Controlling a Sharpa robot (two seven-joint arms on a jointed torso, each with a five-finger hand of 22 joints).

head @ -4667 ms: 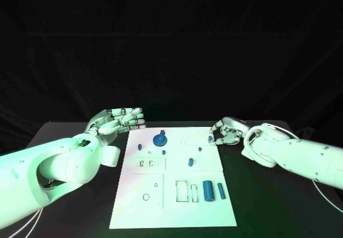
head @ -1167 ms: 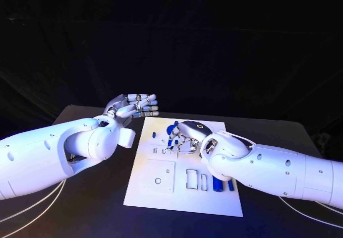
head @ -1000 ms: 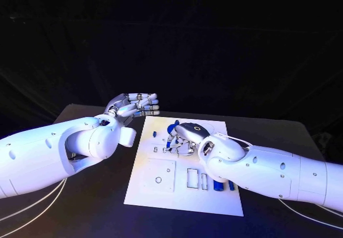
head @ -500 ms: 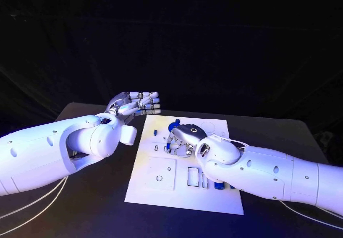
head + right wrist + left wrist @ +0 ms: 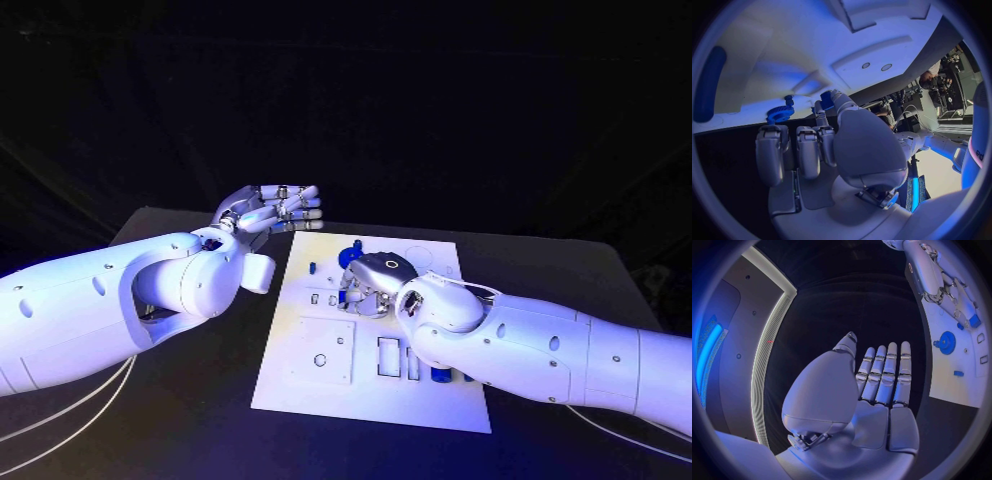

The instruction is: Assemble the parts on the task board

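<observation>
The board (image 5: 325, 375) lies in the middle of the black table (image 5: 173, 420). The right hand (image 5: 372, 285) is down over the board's middle, fingers curled toward the surface; in the right wrist view a small blue part (image 5: 827, 98) sits pinched at its fingertips, close against the board. Just beside it stands a blue gear (image 5: 781, 114), which also shows in the head view at the board's far end, just past the hand. A long blue part (image 5: 709, 82) lies further off on the board in the right wrist view. Near the right forearm in the head view, 2 blue cylinders (image 5: 443, 376) lie partly hidden. The left hand (image 5: 271, 210) hovers off the board's far left corner, holding nothing, its fingers straight and side by side with the thumb apart.
</observation>
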